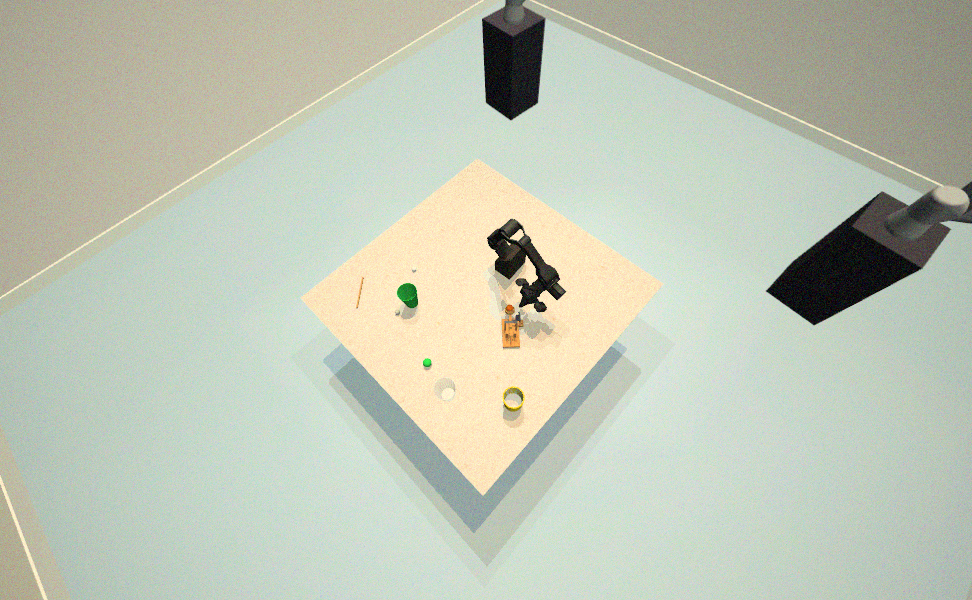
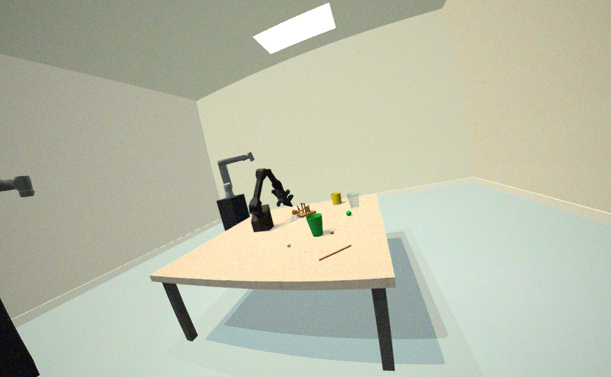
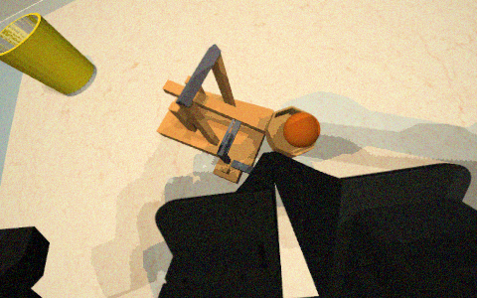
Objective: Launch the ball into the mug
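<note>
The orange ball (image 1: 509, 307) (image 2: 293, 212) (image 3: 302, 129) sits in the cup at the end of the throwing arm of the wooden catapult (image 1: 510, 344) (image 2: 307, 214) (image 3: 249, 111). The arm's other end points roughly towards the yellow mug (image 1: 513, 409) (image 2: 335, 198) (image 3: 56, 60), which stands upright beyond the catapult. My gripper (image 1: 522, 304) (image 2: 291, 205) (image 3: 269, 158) is shut with nothing between its fingertips. In the wrist view its tips appear just beside the ball cup and the small side block (image 3: 227, 171) with its dark lever. Contact with them cannot be told.
A green cup (image 1: 408, 295) (image 2: 315, 224), a green ball (image 1: 427, 362) (image 2: 349, 213), a clear cup (image 1: 445, 389) (image 2: 352, 200) and a thin orange stick (image 1: 359, 292) (image 2: 335, 252) are on the table. Two small grey pieces lie near the green cup.
</note>
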Available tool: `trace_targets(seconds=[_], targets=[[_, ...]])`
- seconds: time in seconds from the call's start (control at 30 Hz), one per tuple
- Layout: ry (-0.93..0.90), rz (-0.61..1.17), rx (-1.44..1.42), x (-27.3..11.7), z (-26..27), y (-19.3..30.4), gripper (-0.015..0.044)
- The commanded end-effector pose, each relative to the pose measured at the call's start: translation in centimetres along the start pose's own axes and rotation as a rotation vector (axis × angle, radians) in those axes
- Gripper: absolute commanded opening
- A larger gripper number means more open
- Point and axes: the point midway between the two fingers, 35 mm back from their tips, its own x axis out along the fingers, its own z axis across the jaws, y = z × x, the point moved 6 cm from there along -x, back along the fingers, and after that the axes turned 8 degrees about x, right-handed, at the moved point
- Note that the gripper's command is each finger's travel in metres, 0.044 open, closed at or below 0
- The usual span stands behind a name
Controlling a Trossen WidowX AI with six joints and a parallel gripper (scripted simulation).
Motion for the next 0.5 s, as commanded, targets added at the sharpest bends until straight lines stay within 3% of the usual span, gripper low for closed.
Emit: trace_targets(seconds=[0.0,0.47], targets=[[0.008,-0.008,-0.017,0.7,-0.2,0.7,0.0000],[0.008,-0.008,-0.017,2.4,-0.4,2.3,0.0000]])
